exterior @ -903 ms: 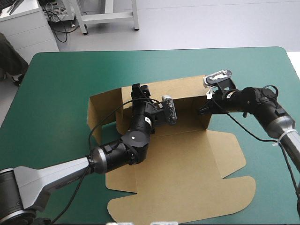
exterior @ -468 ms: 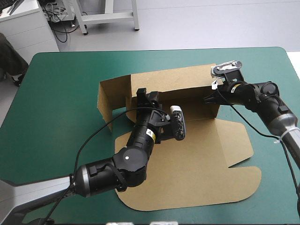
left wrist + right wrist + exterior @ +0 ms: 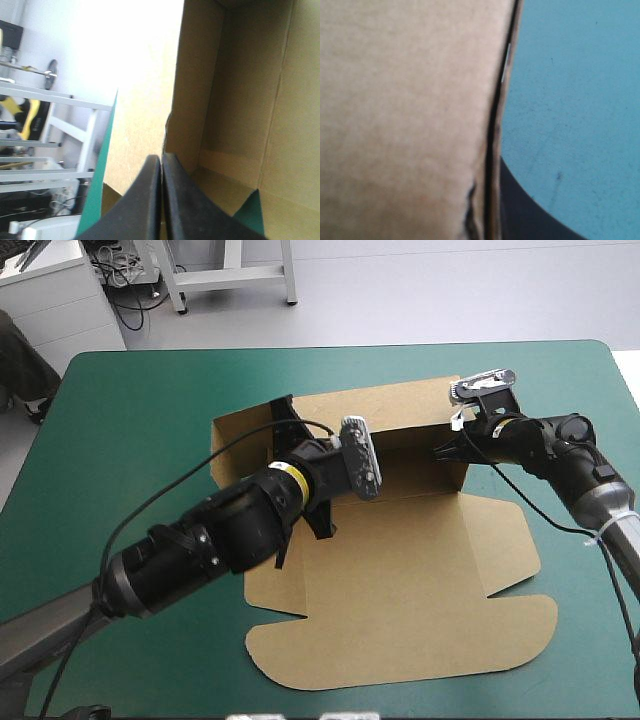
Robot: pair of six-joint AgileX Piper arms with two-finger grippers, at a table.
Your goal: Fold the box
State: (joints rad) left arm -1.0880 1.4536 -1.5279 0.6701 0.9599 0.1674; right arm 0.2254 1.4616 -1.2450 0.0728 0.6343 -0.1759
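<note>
The brown box (image 3: pixel 400 570) lies mid-table with its far wall (image 3: pixel 400 410) raised and a side flap (image 3: pixel 235 445) standing at the left. My left gripper (image 3: pixel 285 415) is at the left end of that wall, its wrist rolled on its side. In the left wrist view the black fingers (image 3: pixel 161 157) meet in a narrow arch with the wall's edge (image 3: pixel 172 100) running into them, and the box's inside lies beside them. My right gripper (image 3: pixel 445 450) is shut on the wall's right end. The right wrist view shows the board's edge (image 3: pixel 492 125) close up beside one black finger (image 3: pixel 520 210).
The box's wide lid panel with its rounded tabs (image 3: pixel 400 660) lies flat toward the table's front edge. Teal-green cover (image 3: pixel 130 420) shows to the left of the box and beyond it. The left arm reaches across the box's front left corner.
The box slid right and away earlier, then stayed put. My left gripper lifted out of the box's inside, rolled over and closed at the wall's left end. The right gripper kept its grip.
</note>
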